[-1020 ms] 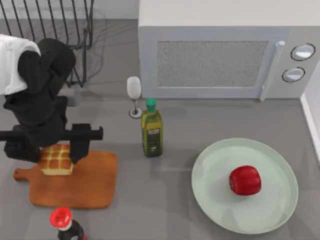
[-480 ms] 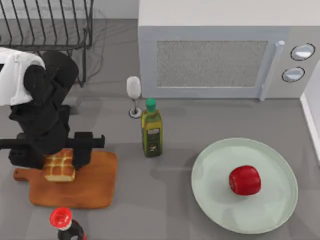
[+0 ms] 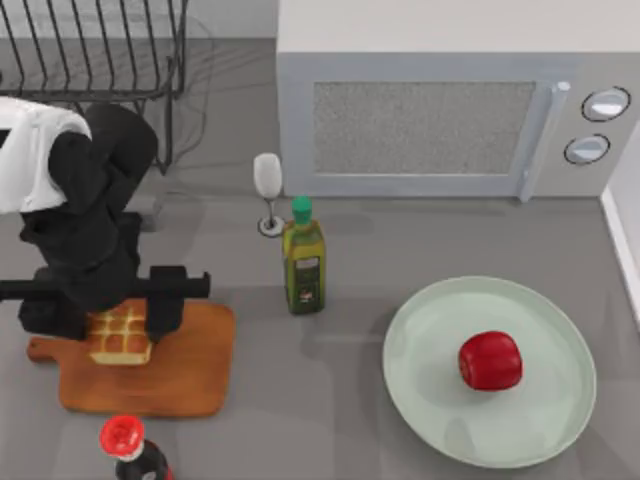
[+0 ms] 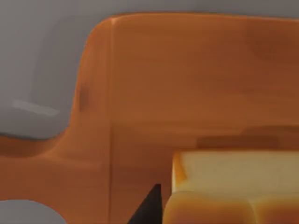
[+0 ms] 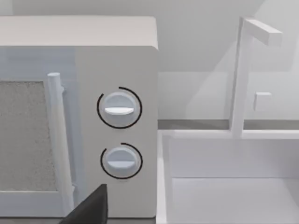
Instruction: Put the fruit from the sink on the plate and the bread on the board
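The red fruit [image 3: 490, 361] lies on the pale green plate [image 3: 430, 400] at the right of the table. At the left, the golden bread [image 3: 121, 337] rests on the orange-brown board [image 3: 185, 370], near its handle end. My left gripper [image 3: 107, 318] hangs right over the loaf, shut on it, with one black finger against each side. The left wrist view shows the bread [image 4: 233, 186] sitting on the board [image 4: 187, 84], a dark fingertip [image 4: 148, 207] at its edge. My right gripper [image 5: 88, 210] is parked, facing the microwave and the white sink [image 5: 224, 186].
A green-capped oil bottle [image 3: 303, 262] and a wine glass [image 3: 268, 190] stand mid-table in front of the microwave [image 3: 440, 100]. A red-capped dark bottle [image 3: 128, 447] stands just in front of the board. A wire rack [image 3: 95, 50] is at the back left.
My left gripper has come down and slightly right with the bread, bringing it onto the board. The fruit and plate have not moved.
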